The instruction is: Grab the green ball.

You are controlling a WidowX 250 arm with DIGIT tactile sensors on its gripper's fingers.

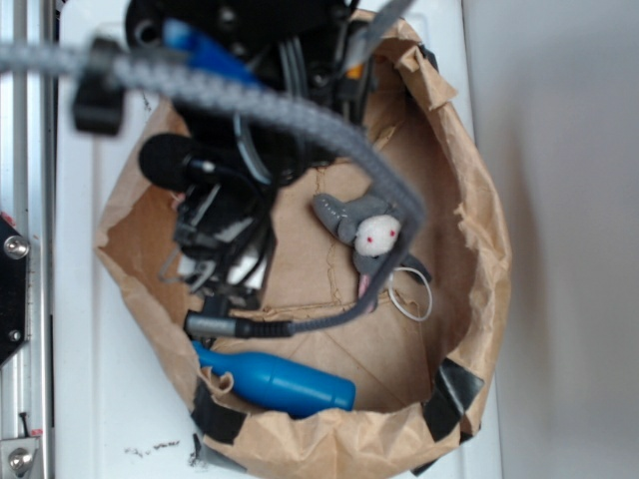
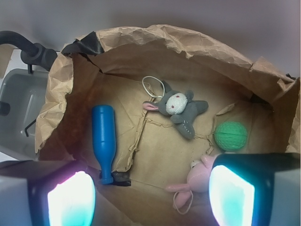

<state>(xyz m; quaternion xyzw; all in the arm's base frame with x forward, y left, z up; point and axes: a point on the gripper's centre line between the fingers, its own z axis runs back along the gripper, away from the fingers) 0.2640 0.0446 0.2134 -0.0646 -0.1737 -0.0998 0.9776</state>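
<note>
- A white table (image 1: 90, 399) held a brown paper bag (image 2: 188, 42), its rim rolled down and patched with black tape, so that it formed an open tub.
- In the wrist view, the ball (image 2: 230, 136) lay on the bag floor at the right side, near the bag wall, just above the pink plush (image 2: 200, 178) and a little apart from the grey plush (image 2: 181, 107).
- The gripper (image 2: 150, 193) hovered above the bag, released: its two fingers (image 2: 233, 195) stood wide apart at the bottom of the wrist view, with nothing between them.
- Progress, as a judgement: the grab had not been made. The ball sat untouched and off to the right of the gap between the fingers, so lining up, lowering and closing all seemed left to do.
- Count: one green ball, one blue bottle (image 1: 275, 382) lying on its side, two plush animals (one grey, one pink), one bag.
- In the exterior view, the arm (image 1: 235, 150) and its cables hid the ball and the pink plush.
</note>
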